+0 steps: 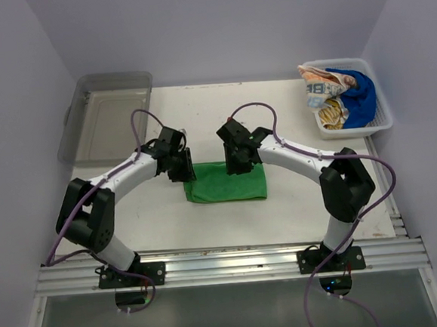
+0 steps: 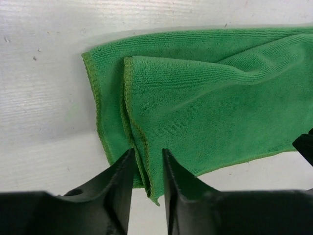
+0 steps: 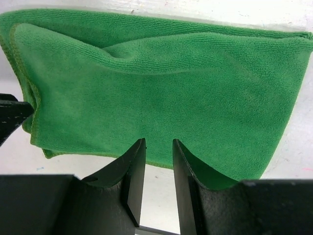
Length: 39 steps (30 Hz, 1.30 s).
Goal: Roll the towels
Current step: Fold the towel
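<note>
The plain green towel [image 1: 226,182] lies folded flat at the table's middle. My left gripper [image 1: 179,169] is at its left end. In the left wrist view its jaws [image 2: 147,152] stand a little apart, with the towel's [image 2: 210,103] doubled hem edge running between them. My right gripper [image 1: 237,162] is over the towel. In the right wrist view its jaws [image 3: 159,143] stand a little apart at the towel's [image 3: 161,83] edge, with bare table between them. The orange-and-white towel [image 1: 319,80], the blue towel [image 1: 358,96] and the yellow-tan towel [image 1: 333,113] lie heaped in the basket.
A white basket [image 1: 382,120] stands at the back right corner. A clear plastic bin [image 1: 105,115] stands at the back left. The metal rail with the arm bases [image 1: 226,265] runs along the near edge.
</note>
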Motion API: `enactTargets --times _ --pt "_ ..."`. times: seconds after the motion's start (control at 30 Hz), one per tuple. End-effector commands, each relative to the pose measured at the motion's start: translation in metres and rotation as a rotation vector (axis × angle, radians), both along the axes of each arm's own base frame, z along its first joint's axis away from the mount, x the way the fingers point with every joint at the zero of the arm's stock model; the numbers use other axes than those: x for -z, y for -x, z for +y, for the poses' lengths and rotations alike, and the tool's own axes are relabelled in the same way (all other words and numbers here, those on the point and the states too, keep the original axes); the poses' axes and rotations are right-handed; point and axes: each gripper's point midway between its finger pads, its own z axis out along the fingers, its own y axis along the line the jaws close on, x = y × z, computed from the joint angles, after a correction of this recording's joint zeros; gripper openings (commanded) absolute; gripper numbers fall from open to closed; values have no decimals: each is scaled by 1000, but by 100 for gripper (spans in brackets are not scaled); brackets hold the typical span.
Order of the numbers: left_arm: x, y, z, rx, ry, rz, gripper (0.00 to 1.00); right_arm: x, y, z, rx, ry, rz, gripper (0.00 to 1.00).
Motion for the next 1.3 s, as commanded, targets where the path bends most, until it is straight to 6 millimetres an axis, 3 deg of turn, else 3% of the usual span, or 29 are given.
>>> enactTargets --times 0.0,0.07,0.17,0.3,0.43,0.47,0.57,0.7,0.8,0.93,0.97,1.1,1.17,1.27 --pt "-1 -4 -6 22 21 -11 36 -9 -5 -4 17 -8 -41 33" --pt "3 -2 -7 29 29 -5 38 -7 -4 -5 17 -4 -37 33" --pt "13 -3 -8 32 20 12 31 -6 -4 -3 15 -9 -31 33" --pt "27 -1 -3 35 -16 50 33 -8 -4 -2 14 -14 -34 33" --pt "28 -4 0 30 -39 44 35 -8 -5 -3 17 -10 -38 33" --pt "28 -4 1 28 -43 44 30 -8 -4 -3 16 -9 -35 33" --pt "20 -8 2 17 -54 31 0 -7 -4 -4 20 -8 -34 33" --pt "-8 -15 6 0 -62 -39 0 -8 -4 -6 25 -3 -39 33" --pt "-17 -18 10 -7 -75 -64 0 -5 -4 -7 25 2 -35 33" --pt "-3 -17 15 -11 -100 -32 0 -2 -4 -6 26 4 -31 33" --pt "3 -16 16 -11 -107 -24 2 -1 -5 -6 25 7 -30 33" --pt "18 -13 20 -30 -135 21 31 -4 -8 -11 39 9 -37 33" --pt "14 -13 25 -46 -155 12 38 -5 -12 -22 60 17 -42 33" --pt "-7 -19 33 -86 -177 -39 41 -10 -20 -44 109 16 -51 33"
